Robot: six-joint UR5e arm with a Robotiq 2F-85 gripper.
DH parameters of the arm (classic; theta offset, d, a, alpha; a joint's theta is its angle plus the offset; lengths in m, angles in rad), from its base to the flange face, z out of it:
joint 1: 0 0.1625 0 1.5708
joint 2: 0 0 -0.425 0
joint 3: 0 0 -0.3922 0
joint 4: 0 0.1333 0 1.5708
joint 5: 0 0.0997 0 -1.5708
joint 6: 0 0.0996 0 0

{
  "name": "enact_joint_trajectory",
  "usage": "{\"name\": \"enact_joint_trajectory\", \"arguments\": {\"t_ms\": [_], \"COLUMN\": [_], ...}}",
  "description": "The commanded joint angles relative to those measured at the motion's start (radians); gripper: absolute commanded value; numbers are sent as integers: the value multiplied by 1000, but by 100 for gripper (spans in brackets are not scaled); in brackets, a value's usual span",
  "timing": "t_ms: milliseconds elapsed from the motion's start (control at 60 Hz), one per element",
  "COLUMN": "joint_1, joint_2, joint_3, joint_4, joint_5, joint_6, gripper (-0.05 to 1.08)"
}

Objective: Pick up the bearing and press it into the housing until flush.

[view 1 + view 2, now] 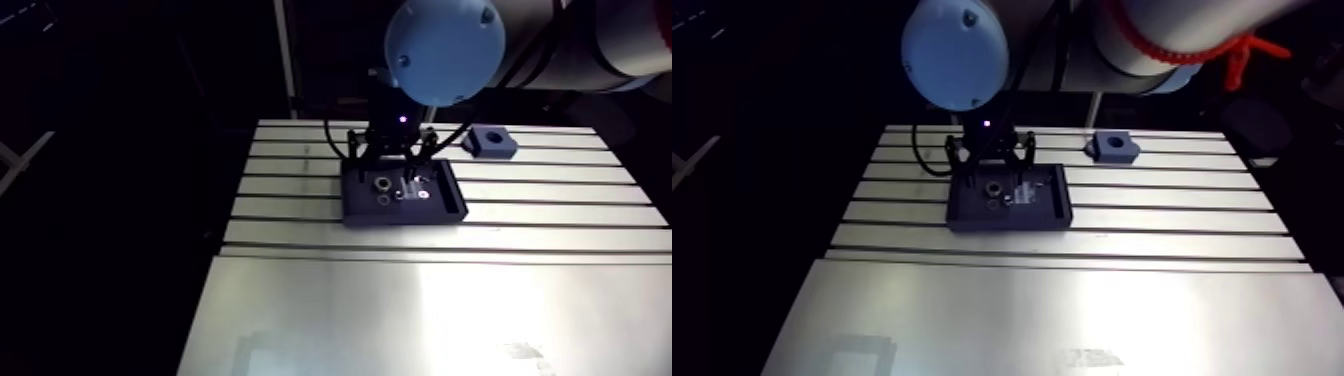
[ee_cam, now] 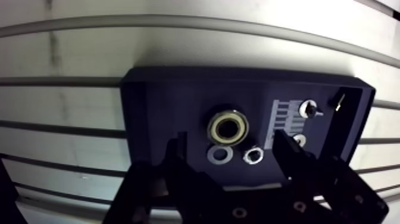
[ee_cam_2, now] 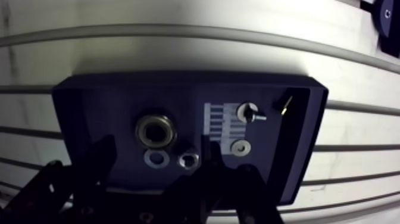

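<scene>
My gripper hangs low over the tray, and in the wrist view its two fingers stand wide apart, with nothing held between them. The bearing lies in the tray, just ahead of the gap between the fingers and nearly centred on it. It is a ring with a bright metal rim and a dark hole, and neither finger touches it.

Just beside the bearing, closer to the gripper, I see a flat washer and next to it a small nut. Further to the side there is a striped label, a screw and a second washer. A thin pin lies near the tray's wall.

In the arm view the tray sits on the slotted table. The housing, a blue block with a round hole, stands on the table well apart from the tray, toward the far edge.
</scene>
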State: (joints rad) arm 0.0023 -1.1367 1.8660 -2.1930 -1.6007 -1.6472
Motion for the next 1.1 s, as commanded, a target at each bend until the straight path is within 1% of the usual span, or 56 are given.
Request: {"name": "enact_joint_trajectory", "arguments": {"t_ms": [17, 133, 250, 400, 450, 617, 717, 900, 1100], "joint_1": [1, 1, 1, 1, -1, -1, 1, 1, 1], "joint_2": [5, 11, 12, 13, 16, 16, 16, 16, 16], "joint_3": [0, 0, 0, 0, 0, 0, 0, 0, 0], "joint_4": [-10, -26, -26, -26, -26, -26, -27, -27, -28], "joint_5": [0, 0, 0, 0, 0, 0, 0, 0, 0], "joint_6": [1, -1, -1, -2, -3, -3, -3, -3, -3], "gripper": [26, 30, 31, 35, 38, 40, 44, 44, 48]}}
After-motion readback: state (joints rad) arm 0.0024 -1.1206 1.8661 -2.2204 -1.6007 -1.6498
